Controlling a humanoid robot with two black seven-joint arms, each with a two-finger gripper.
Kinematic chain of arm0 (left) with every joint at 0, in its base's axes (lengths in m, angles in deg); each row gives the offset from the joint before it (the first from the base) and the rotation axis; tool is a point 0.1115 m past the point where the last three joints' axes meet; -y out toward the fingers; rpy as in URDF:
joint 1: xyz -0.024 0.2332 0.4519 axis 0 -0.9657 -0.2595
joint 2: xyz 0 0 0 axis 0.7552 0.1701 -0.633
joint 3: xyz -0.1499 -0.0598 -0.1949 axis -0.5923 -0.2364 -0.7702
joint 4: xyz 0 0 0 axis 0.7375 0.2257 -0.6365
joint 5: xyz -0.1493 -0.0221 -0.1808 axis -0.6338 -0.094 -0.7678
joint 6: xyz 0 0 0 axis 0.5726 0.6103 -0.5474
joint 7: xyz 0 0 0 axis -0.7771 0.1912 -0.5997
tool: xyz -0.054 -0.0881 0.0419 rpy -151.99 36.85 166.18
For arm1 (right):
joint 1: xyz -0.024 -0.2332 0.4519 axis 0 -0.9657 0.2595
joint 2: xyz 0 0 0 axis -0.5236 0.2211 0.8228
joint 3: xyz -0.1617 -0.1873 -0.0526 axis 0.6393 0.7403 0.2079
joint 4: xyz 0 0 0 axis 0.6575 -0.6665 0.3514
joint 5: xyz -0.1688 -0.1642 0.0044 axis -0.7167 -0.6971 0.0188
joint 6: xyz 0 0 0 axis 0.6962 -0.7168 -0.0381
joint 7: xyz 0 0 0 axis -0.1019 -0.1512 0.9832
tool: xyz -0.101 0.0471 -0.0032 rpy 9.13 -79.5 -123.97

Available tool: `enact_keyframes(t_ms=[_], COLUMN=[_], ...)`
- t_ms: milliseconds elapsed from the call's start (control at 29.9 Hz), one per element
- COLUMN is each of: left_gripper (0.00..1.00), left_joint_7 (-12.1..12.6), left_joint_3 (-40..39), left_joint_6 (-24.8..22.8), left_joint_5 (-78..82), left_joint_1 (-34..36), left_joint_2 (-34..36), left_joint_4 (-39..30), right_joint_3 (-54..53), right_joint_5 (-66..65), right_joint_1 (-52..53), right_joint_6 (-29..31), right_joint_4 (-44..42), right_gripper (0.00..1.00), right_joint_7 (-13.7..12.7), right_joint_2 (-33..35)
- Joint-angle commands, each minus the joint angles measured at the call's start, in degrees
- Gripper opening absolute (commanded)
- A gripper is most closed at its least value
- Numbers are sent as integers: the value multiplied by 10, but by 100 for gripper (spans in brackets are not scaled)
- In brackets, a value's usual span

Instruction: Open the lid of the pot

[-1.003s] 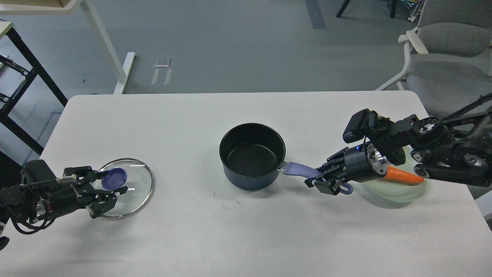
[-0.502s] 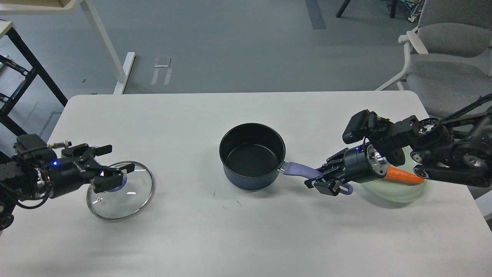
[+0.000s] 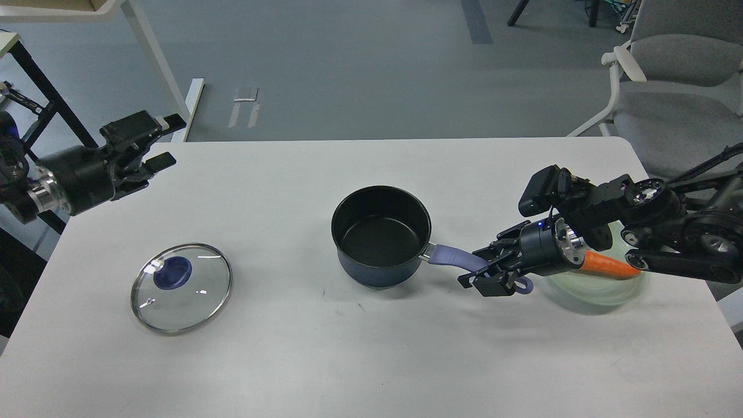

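Note:
A dark blue pot [image 3: 380,235] stands open in the middle of the white table, its purple handle [image 3: 458,256] pointing right. Its glass lid [image 3: 181,288], with a blue knob [image 3: 172,271], lies flat on the table at the left, apart from the pot. My left gripper [image 3: 163,142] is open and empty, raised over the table's far left corner, well away from the lid. My right gripper [image 3: 484,271] is shut on the pot handle near its end.
A pale green plate [image 3: 603,287] with an orange carrot [image 3: 609,265] lies at the right, partly under my right arm. A grey chair [image 3: 673,75] stands beyond the table's right corner. A black rack [image 3: 35,110] stands off the left edge.
My left gripper has let go of the lid's knob and moved up and back to the far left. The lid stays flat on the table. The right arm has hardly moved.

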Motion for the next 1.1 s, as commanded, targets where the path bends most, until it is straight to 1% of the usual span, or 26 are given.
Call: enact_keyframes(t_ms=[0,167,301,502,535,602,635,702,869,1070], left_gripper=[99,99,99,99,99,99,99,99,99,99], left_joint_7=[0,0,0,0,10,41,47,49,51,52], left_joint_3=[-15,-27,-27,-36,-42,-62,-71,-81,-96,-158], left_joint_6=[-14,-17,-13,-8,-8,-8,-8,-9,-16,-17], left_joint_5=[-53,-98,-147,-262,-271,-283,-286,-295,-318,-319], left_joint_1=[0,0,0,-4,-4,-6,-9,-15,-33,-78], left_joint_2=[-1,-6,-18,-42,-46,-59,-66,-77,-94,-118], left_joint_4=[0,1,3,7,9,17,21,28,40,55], right_joint_3=[0,-3,-25,-96,-108,-133,-144,-170,-251,-350], right_joint_5=[16,49,73,188,213,268,300,373,540,744], right_joint_1=[2,24,47,47,45,38,35,18,-51,-161], right_joint_6=[1,0,-2,-1,-1,-1,-1,-2,0,4], right_joint_4=[10,29,63,94,94,93,92,90,86,78], right_gripper=[96,97,97,97,97,97,97,97,97,98], right_joint_7=[0,0,0,0,0,0,0,0,0,0], right_joint_2=[10,44,94,175,187,208,217,238,254,255])
